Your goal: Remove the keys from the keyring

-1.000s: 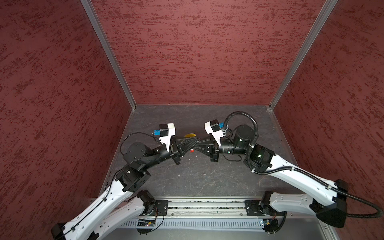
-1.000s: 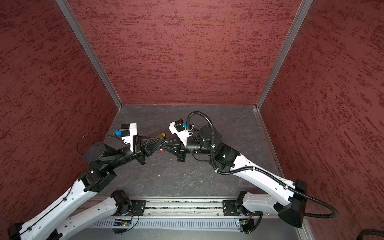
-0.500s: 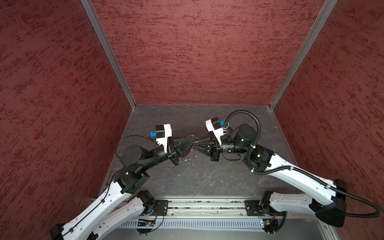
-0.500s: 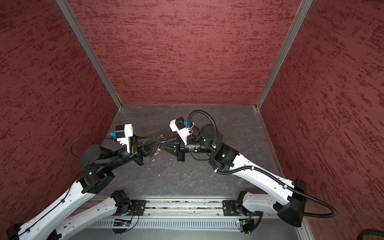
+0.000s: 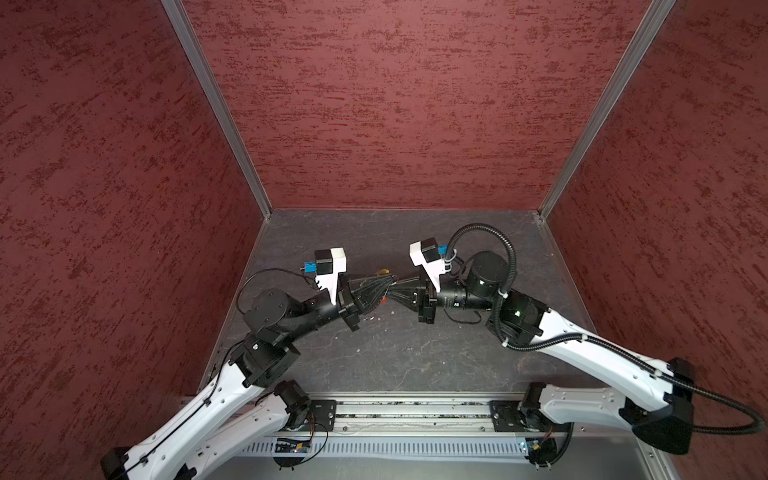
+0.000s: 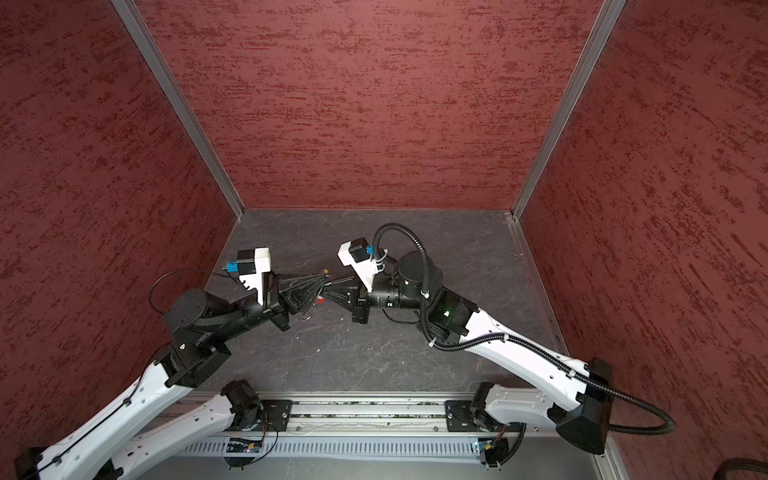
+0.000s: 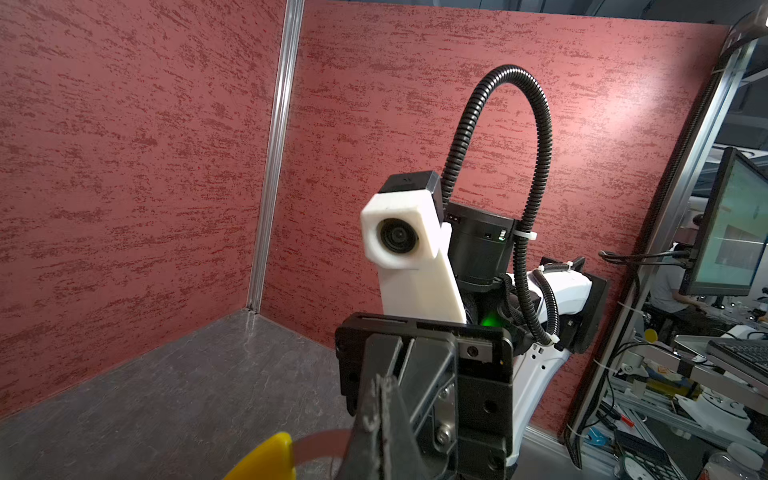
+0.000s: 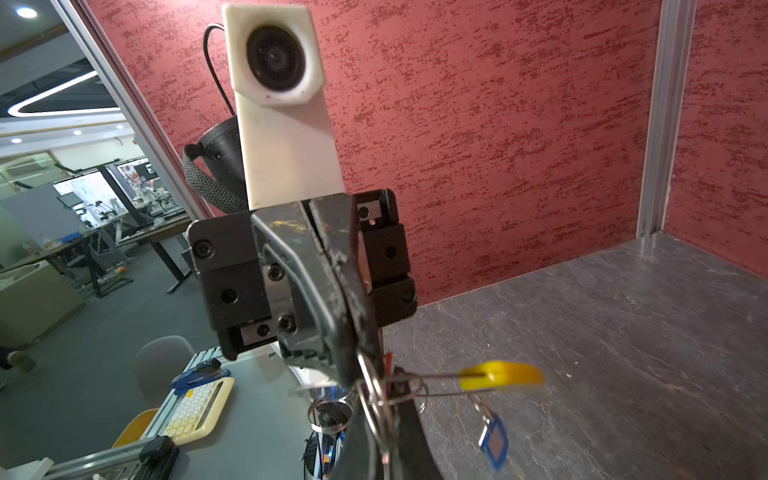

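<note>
Two arms are met tip to tip, up over the table (image 5: 415,353). The keyring (image 8: 376,395) is pinched tight by the left gripper (image 8: 351,365) and by the right gripper (image 5: 401,287). The blue key (image 8: 493,440) is hung under them. A yellow piece (image 8: 500,376) is poked out behind.

Left gripper (image 5: 384,289) and right gripper (image 5: 401,286) block each other tip to tip; table (image 5: 415,353) around lies open.

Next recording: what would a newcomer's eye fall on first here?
The left gripper and right gripper meet tip to tip over the dark table's middle, jaws shut on the keyring. In the right wrist view a yellow tab sticks out and a blue-tagged key dangles.
</note>
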